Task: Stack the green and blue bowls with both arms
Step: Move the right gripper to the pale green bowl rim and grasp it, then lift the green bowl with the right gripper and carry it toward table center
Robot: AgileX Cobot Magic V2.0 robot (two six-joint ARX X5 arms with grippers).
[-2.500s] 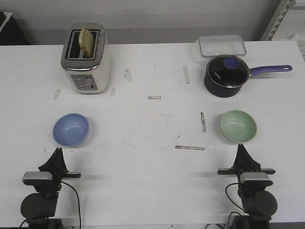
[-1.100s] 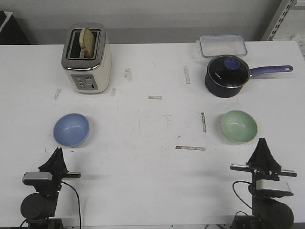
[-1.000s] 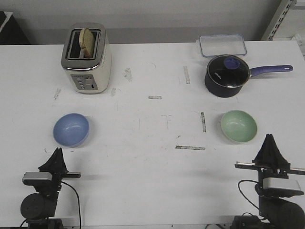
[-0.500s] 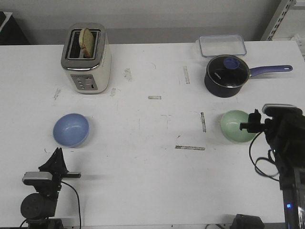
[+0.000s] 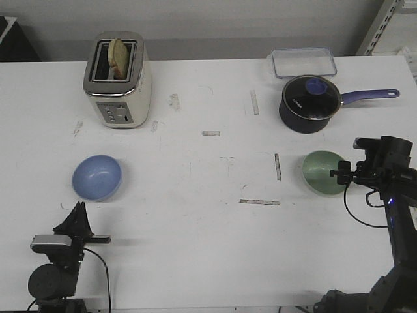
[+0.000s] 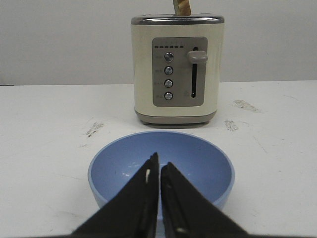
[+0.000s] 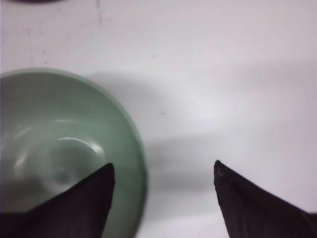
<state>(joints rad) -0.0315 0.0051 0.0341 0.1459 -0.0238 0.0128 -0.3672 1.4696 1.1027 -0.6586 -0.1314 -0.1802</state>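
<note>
Since the earlier front views, the right arm's black pointed pincer (image 5: 346,177) has been lowered from its parked place at the near table edge and swung out over the pale mint green glossy bowl (image 5: 324,172). The bowl itself is seen where it was, so no grasp or lift has been made yet; only the approach has been carried out, and the stacking is judged to be at its very start.

In the right wrist view the pincer (image 7: 163,171) is seen spread wide, and nothing is held between its tips. One fingertip (image 7: 94,186) is placed above the inside of the green bowl (image 7: 59,148), the other above the bare white tabletop (image 7: 223,74) outside, so that the bowl's rim lies between them. Whether the rim is already touched cannot be told.

The left arm's pincer (image 5: 77,218) is kept low at the near edge, and in the left wrist view its tips (image 6: 159,173) are pressed almost together with nothing between them. The light periwinkle blue glossy bowl (image 6: 161,166) is found just ahead of those tips, apart from them, with a cream toaster (image 6: 177,69) beyond it.
</note>
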